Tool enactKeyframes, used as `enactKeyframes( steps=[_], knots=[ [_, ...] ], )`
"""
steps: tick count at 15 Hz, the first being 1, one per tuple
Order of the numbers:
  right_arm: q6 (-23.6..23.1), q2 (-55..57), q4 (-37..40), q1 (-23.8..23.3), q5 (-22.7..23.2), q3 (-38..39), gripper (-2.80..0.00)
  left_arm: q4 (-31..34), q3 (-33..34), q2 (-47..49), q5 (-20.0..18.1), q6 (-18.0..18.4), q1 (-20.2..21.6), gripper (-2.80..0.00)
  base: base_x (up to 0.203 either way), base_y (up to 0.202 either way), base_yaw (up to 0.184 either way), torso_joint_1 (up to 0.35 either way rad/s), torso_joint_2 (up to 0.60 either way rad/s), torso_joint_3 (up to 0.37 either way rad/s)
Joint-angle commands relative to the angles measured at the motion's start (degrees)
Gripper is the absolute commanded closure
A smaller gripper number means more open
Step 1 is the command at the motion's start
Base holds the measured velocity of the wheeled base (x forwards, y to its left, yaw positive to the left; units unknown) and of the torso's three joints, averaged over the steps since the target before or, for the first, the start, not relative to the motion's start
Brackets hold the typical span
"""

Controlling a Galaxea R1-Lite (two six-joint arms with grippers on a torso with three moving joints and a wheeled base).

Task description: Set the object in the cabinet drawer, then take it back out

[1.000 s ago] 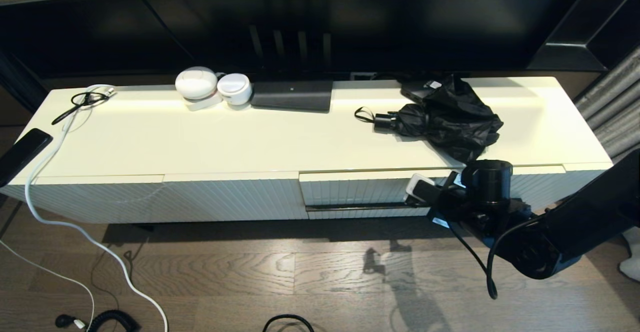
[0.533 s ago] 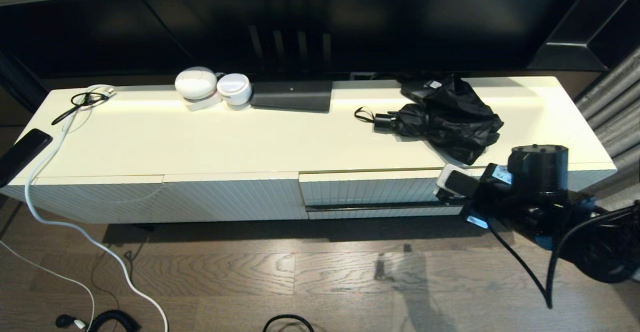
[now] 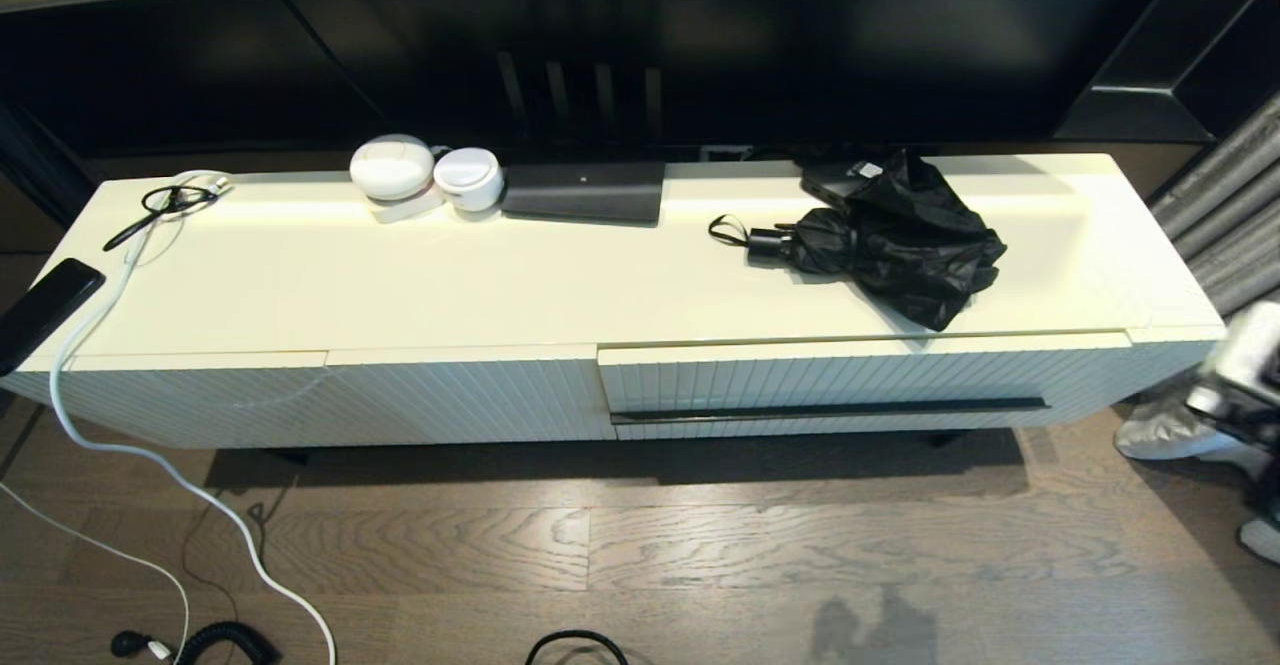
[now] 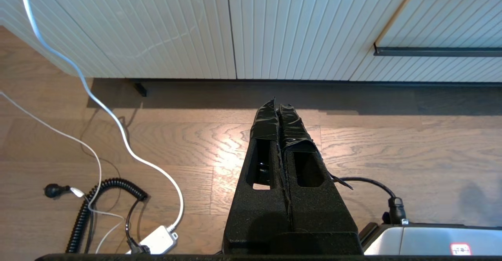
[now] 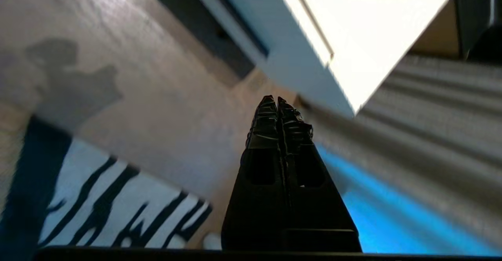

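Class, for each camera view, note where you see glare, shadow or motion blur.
Head view: soft glare along the cabinet top, a shadow on the floor under the cabinet drawer. Left wrist view: sharp, with a floor highlight beside the left gripper. Right wrist view: smeared surroundings behind the right gripper.

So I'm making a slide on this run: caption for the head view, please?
Black umbrella lying on the cabinet top above the shut drawer, with neither gripper near it.
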Motion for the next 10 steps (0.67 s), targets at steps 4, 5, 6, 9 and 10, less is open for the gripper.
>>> enactKeyframes(
  steps=[4,5,6,9,10],
  knots=[
    [11.0,-32.2,29.9,-8.0,1.3,-0.4,0.0,0.0,0.1,0.0,0.0,0.0,0.0,0.0,0.0,0.0,0.0,0.0,0.0,0.0],
    [13.2,-36.2,31.5,-8.8,1.5,0.6,0.0,0.0,0.1,-0.1,0.0,0.0,-0.1,0.0,0.0,0.0,0.0,0.0,0.0,0.0],
    [14.7,-40.1,33.1,-9.4,1.7,1.8,0.0,0.0,0.1,0.0,0.0,0.0,0.0,0.0,0.0,0.0,0.0,0.0,0.0,0.0],
    [23.2,-49.9,39.6,-10.6,2.1,5.0,0.0,0.0,0.1,0.0,0.0,0.0,0.0,0.0,0.0,0.0,0.0,0.0,0.0,0.0],
    [26.3,-52.1,40.5,-10.6,2.1,6.2,0.0,0.0,0.1,0.0,0.0,0.0,0.0,0.0,0.0,0.0,0.0,0.0,0.0,0.0]
  ],
)
